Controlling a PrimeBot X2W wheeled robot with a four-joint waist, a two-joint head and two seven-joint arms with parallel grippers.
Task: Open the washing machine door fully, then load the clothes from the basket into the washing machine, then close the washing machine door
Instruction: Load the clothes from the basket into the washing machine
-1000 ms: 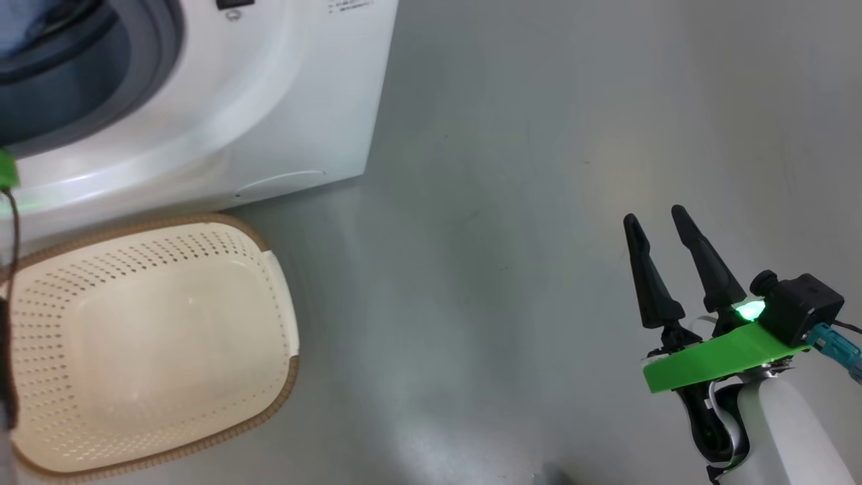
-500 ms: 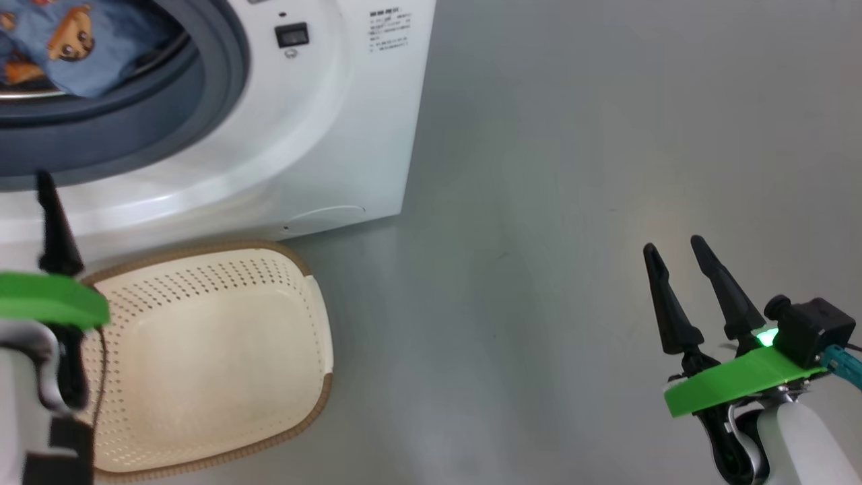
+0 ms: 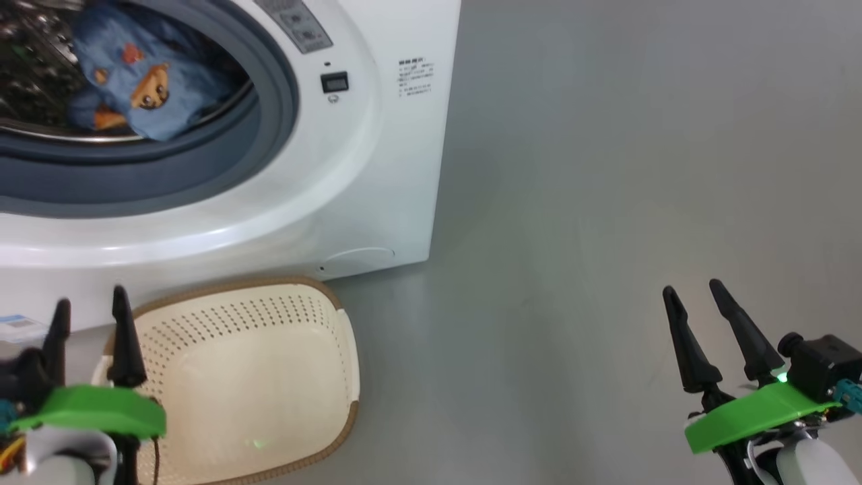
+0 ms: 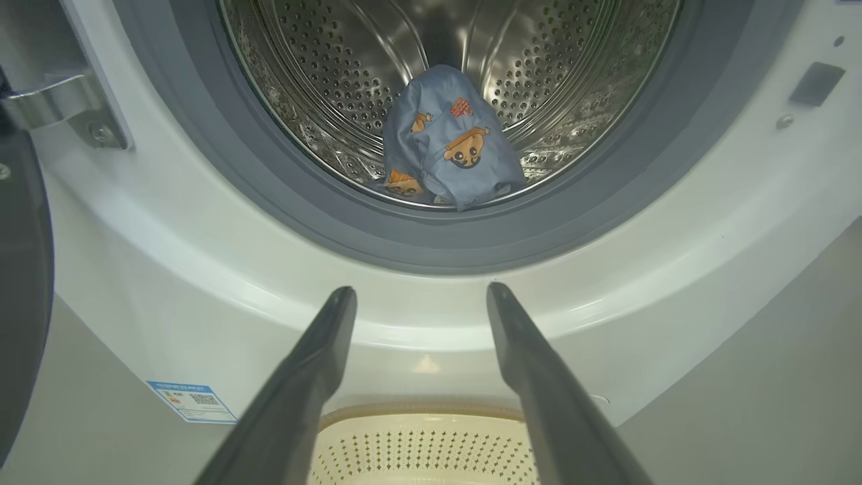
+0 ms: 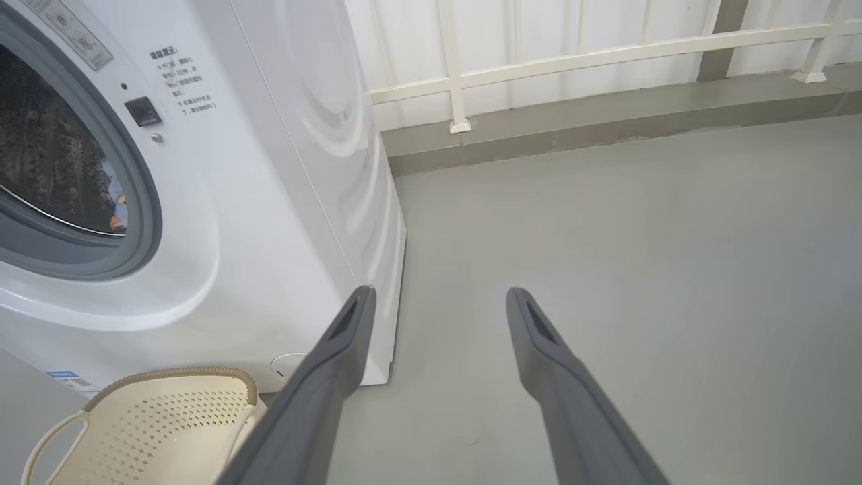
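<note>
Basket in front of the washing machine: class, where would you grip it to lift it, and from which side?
Grip the looped side handle of the basket, coming from above at that end. The loop stands clear of the perforated wall, leaving a gap for one finger; the wide brown rim looks harder to pinch.

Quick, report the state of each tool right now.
Left tool: open, holding nothing.
Right tool: open, holding nothing.
</note>
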